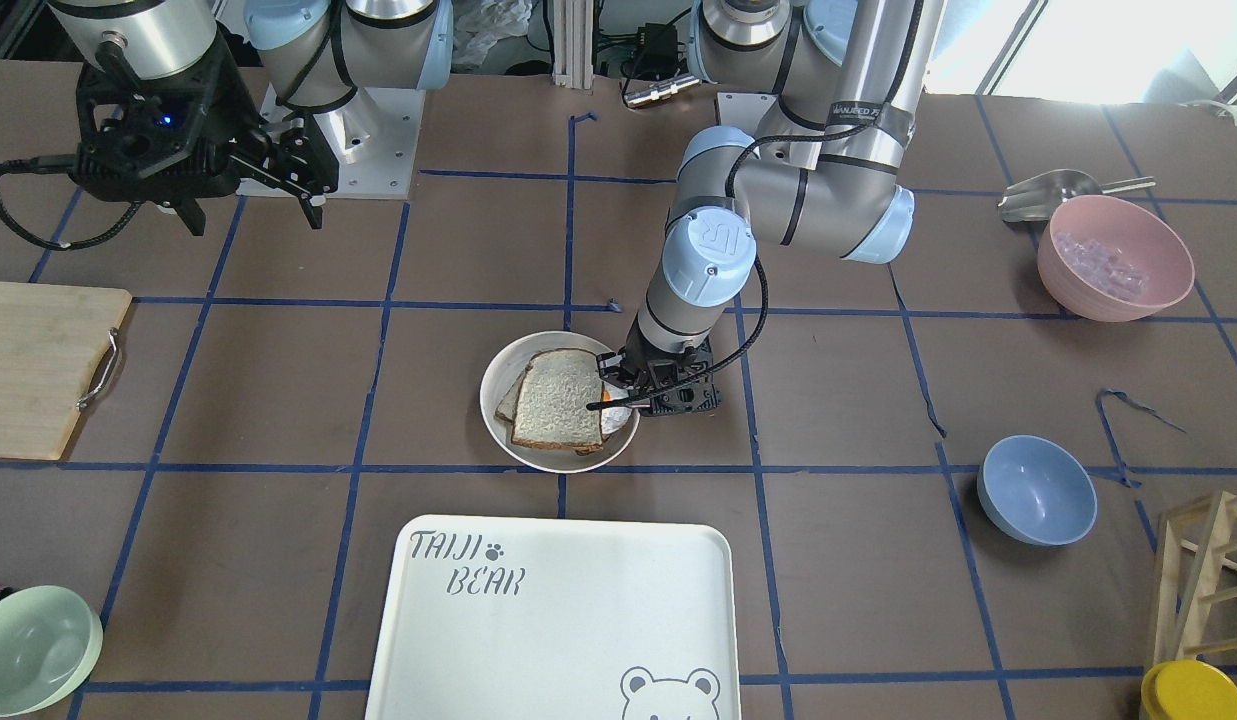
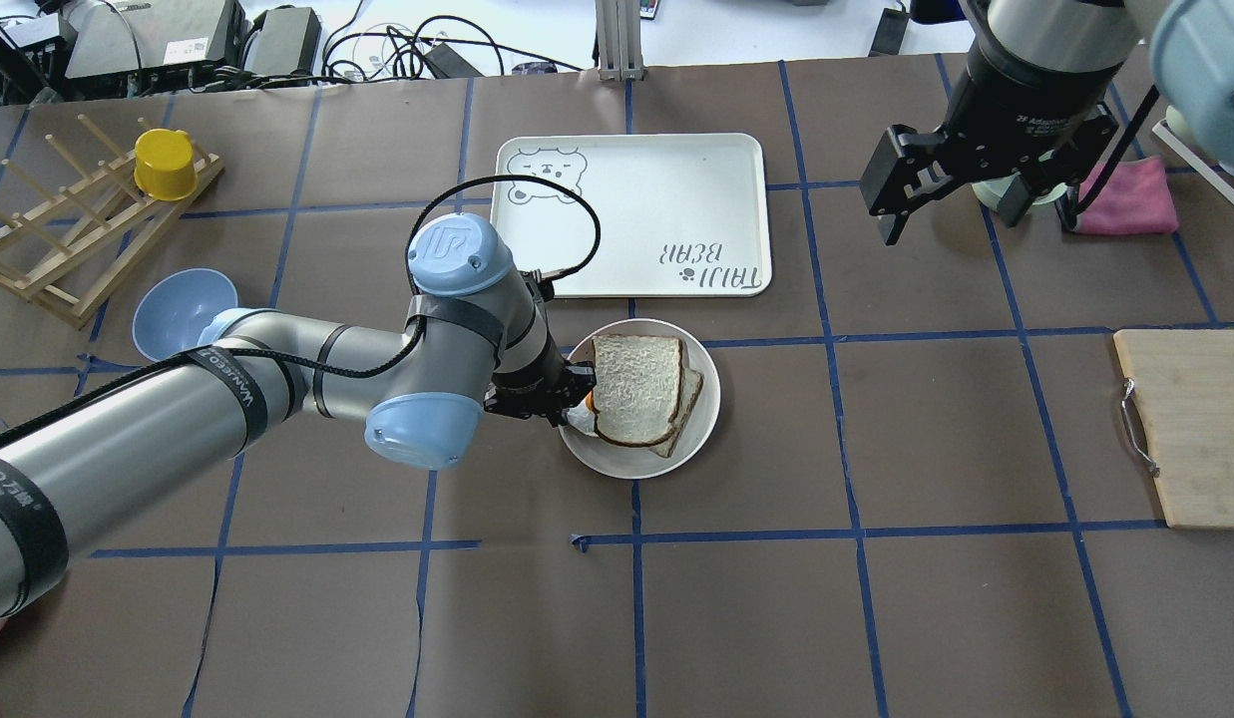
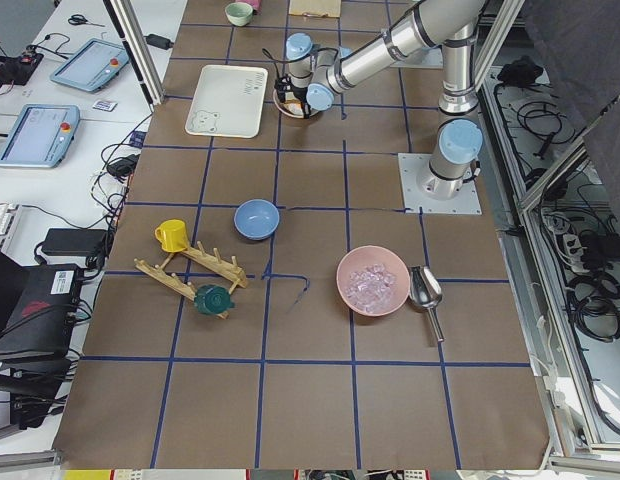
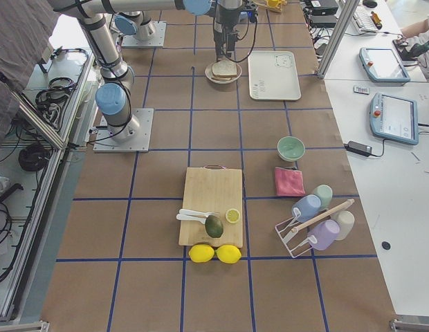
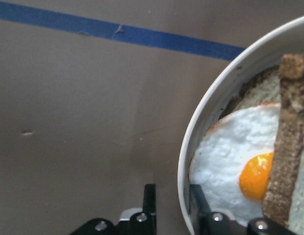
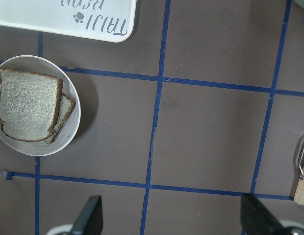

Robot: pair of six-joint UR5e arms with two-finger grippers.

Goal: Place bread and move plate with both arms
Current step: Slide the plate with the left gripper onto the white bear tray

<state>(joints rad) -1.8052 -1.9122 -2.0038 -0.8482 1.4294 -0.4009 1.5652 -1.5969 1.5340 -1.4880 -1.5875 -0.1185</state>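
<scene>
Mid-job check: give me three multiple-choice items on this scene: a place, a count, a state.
1. Where is the bread? A) on the plate B) on the tray C) on the cutting board
2. How many slices are on the plate? A) one B) two C) three
3. The right pincer is: A) shut on the plate B) shut on the bread C) open, empty
1 A: it lies in the plate over the egg. 2 B: a smaller slice peeks out underneath. 3 C: its fingers stand wide apart over the table.
</scene>
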